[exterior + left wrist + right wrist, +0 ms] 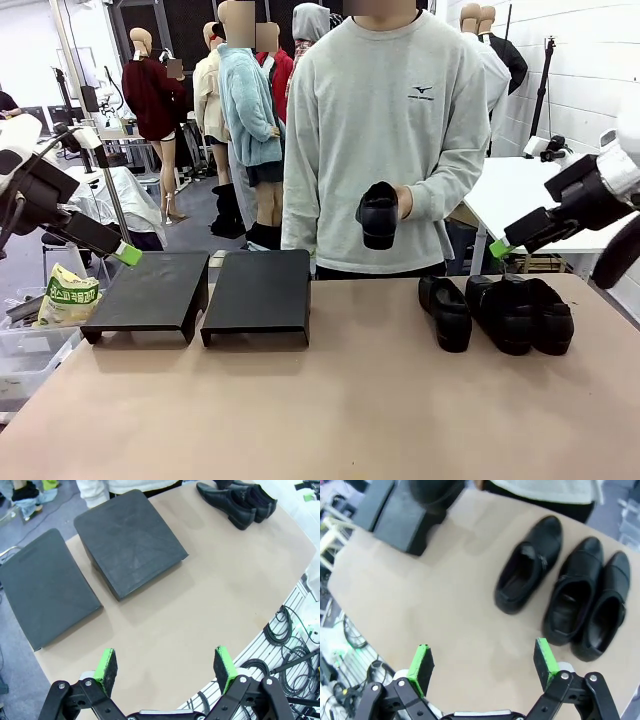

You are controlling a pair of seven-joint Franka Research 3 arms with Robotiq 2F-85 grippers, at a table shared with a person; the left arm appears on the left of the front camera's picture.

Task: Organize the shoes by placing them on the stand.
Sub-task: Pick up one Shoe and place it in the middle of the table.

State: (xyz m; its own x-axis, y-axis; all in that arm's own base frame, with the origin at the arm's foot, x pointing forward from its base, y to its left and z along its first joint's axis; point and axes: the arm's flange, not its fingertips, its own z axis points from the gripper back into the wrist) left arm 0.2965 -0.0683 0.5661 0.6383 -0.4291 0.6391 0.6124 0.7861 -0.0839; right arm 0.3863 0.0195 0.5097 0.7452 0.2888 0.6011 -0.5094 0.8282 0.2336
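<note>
- The table is a flat, matt tan sheet spreading under both sets of fingers.
- The person, in a soft grey sweatshirt, stands past the far edge, beyond every fingertip. One hand holds the raised shoe in the air with its heel towards the robot, well apart from both grippers.
- Two stands lie ahead of the left gripper: the near stand straight beyond its fingertips, the far stand off to the side. Both are low, sloped black slabs with a dull, faintly scuffed surface, and their tops are bare.
- Three shoes rest on the table ahead of the right gripper: the lone shoe closest to its line, and the paired shoes touching side by side beyond its other finger. All are glossy black, round-toed and thick-soled, with their openings facing up.
- Both grippers hover with fingers spread wide and nothing between the green pads.
- No shoe is on a stand yet, so the first pick or handover seems to be in hand. The lone shoe looks easiest, having free table on both sides. Pads should close across its narrow waist, low by the sole, since the shiny upper may slip or dent.
</note>
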